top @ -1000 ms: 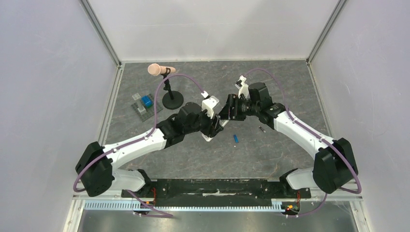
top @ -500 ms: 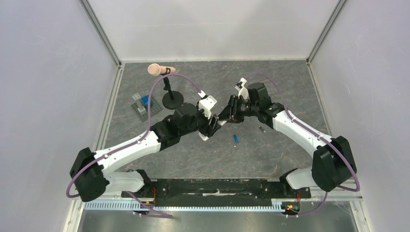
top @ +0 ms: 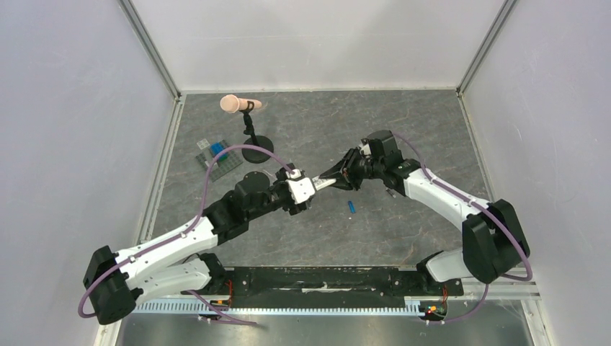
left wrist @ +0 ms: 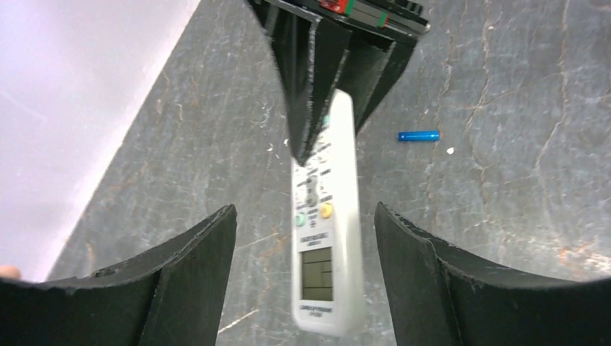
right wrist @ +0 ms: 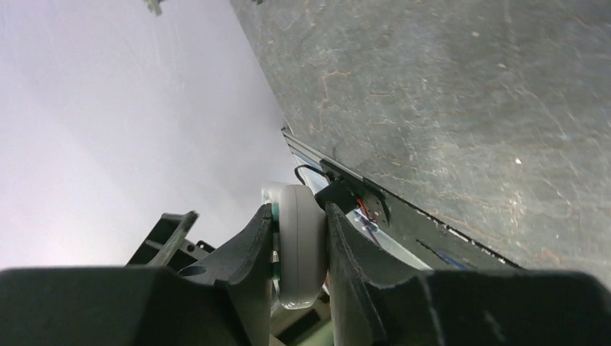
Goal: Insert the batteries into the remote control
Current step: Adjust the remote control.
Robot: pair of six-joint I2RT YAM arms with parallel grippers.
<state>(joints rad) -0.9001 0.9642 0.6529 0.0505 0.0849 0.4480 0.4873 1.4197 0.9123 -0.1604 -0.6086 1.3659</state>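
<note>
Right gripper [right wrist: 301,249] pinches remote control [left wrist: 326,216] by its front and back; left gripper [left wrist: 306,238] wide, straddling it. Light, rigid, slick plastic.

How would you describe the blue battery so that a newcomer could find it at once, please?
Start at the middle of the grey table, where the two grippers meet around the white remote. Just right of and nearer than that meeting point lies the blue battery, alone on the bare surface. It is a tiny bright blue cylinder, unlike the blue brick far left.

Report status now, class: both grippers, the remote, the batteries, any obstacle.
Left gripper open, clear of remote. Right gripper shut on remote. Blue battery loose on table; grey one partly hidden. Nothing blocking.
</note>
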